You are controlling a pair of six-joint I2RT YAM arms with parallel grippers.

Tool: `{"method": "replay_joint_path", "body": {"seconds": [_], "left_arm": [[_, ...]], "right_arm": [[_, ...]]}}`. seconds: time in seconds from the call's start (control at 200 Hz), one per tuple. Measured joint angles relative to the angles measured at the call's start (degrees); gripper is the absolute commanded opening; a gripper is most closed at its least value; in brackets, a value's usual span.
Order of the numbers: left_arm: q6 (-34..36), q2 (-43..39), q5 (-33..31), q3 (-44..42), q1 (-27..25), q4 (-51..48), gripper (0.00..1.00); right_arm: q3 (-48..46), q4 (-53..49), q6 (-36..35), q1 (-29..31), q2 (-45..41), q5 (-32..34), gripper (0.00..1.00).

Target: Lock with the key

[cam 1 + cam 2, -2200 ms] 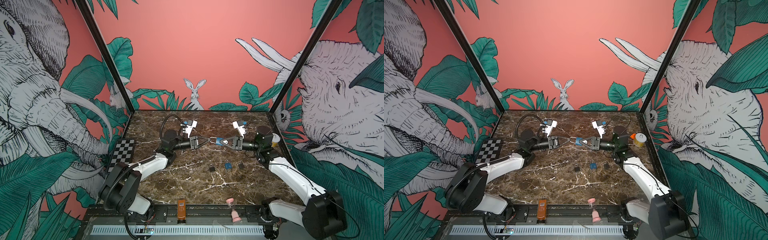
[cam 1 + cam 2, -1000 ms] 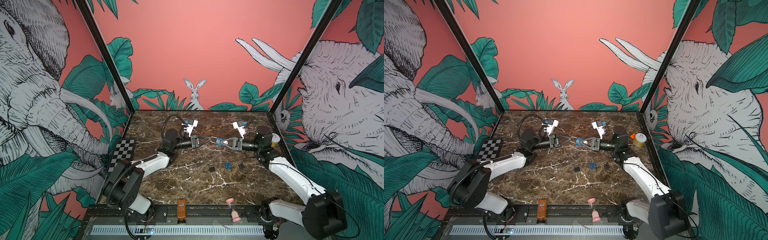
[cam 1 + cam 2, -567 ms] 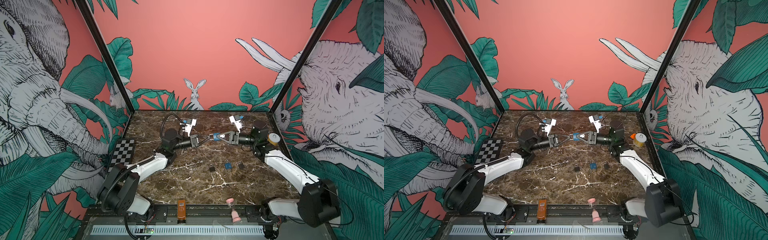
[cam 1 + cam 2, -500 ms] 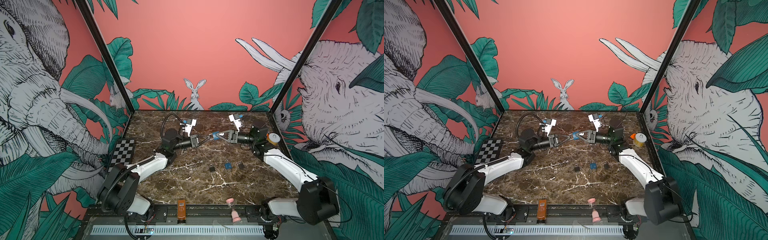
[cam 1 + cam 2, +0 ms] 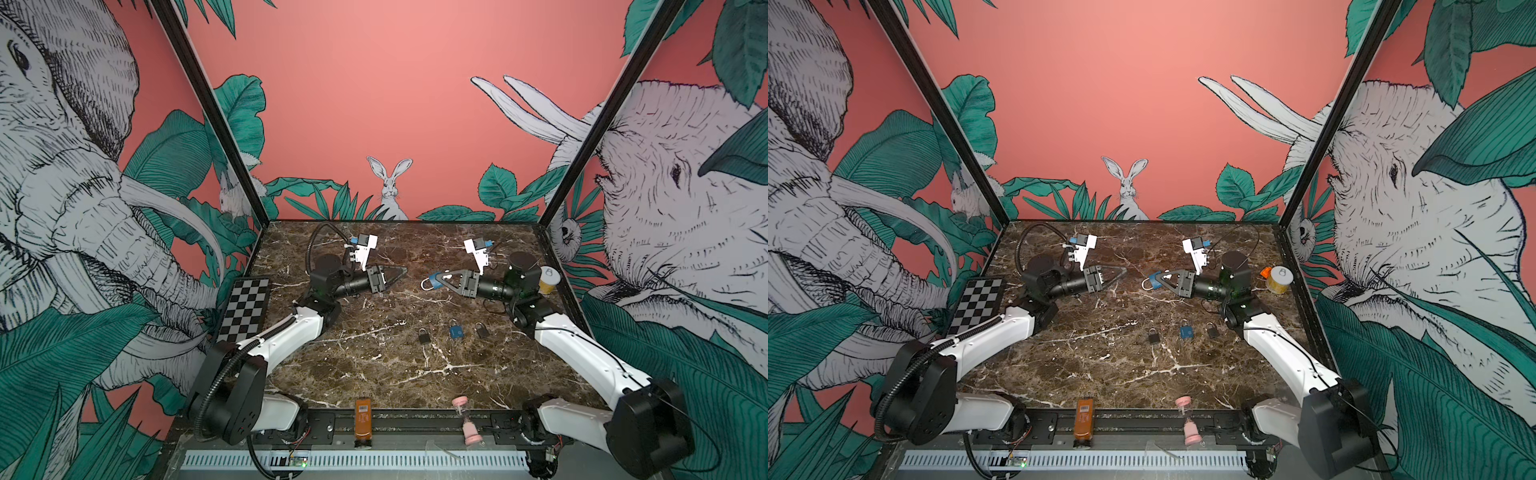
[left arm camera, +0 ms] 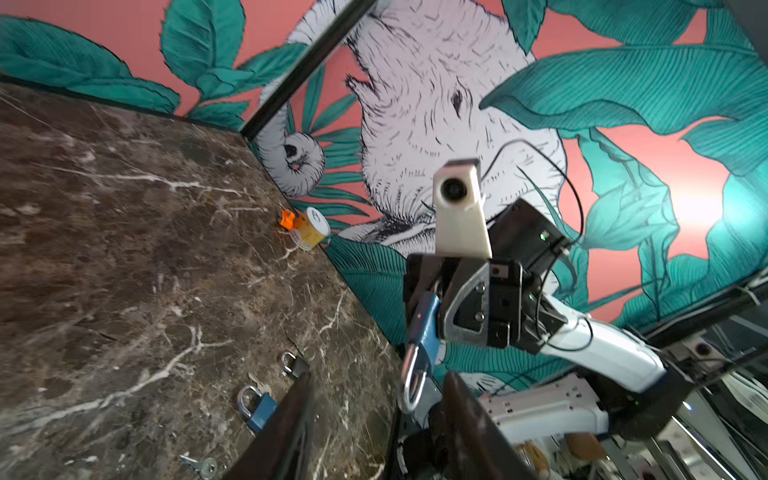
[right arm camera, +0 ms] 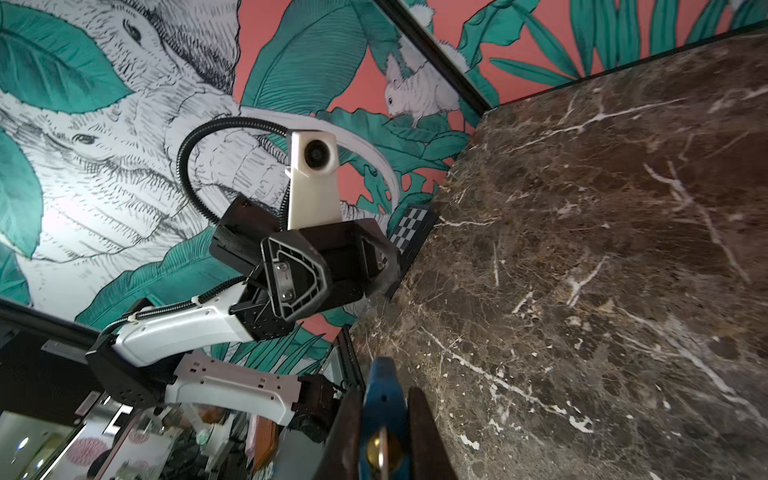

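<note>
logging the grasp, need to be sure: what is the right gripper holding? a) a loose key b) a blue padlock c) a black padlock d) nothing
b: the right gripper is shut on a blue padlock, whose blue body sits clamped between the fingers in the right wrist view.

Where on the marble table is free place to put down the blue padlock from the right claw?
Bare marble lies between the row of three padlocks and the front rail, and from that row leftward to the left arm. Crowded: the row itself, beside the right arm, with loose keys.
</note>
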Motion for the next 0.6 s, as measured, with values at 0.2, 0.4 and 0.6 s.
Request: {"method": "replay_joint_path", "body": {"seconds": [0.2,0.4,0.6], "left_arm": [[-6.7,4.9,-1.5,-1.0,-0.9,15.7,0.56],[-11.3,12.1,-0.7,-0.4,-4.8,22.6,0.57],[-13.0,16.2,1.3,4.3,-8.3,24.4,0.54]], "right_arm": [[-7.5,4.1,5.6,-0.1,-4.9,8.2,0.0],[-9.2,10.5,10.2,0.7,-5.4,11.2,0.0],[-9.2,15.2,11.8,3.0,-4.4,11.2,0.0]]}}
